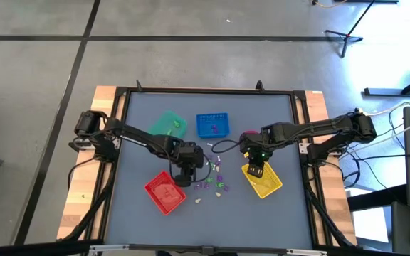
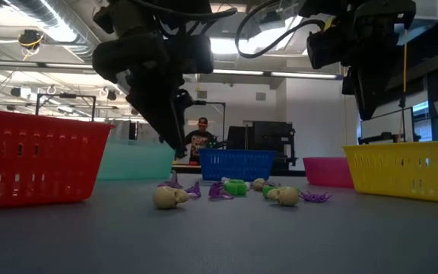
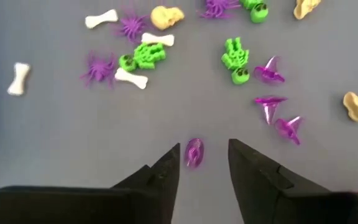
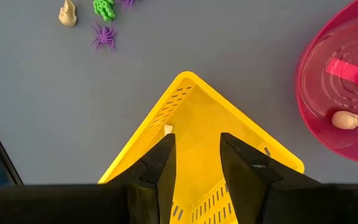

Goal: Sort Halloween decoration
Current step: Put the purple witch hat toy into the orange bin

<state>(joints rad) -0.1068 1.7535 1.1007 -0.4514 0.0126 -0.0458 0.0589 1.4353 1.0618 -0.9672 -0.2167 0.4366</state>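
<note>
Left hand, fingers apart, straddles a small purple trinket at lower centre, long axis along the gap. Right hand, apart, hovers over the yellow tray.

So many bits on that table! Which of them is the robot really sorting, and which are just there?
Being sorted:
- the trinkets: green skeletons, purple spiders and witch hats, white bones, pale skulls
- a purple trinket between the open left gripper fingers

Just there:
- red tray, yellow tray, green tray, blue tray
- pink bowl
- right gripper, open above the yellow tray
</note>
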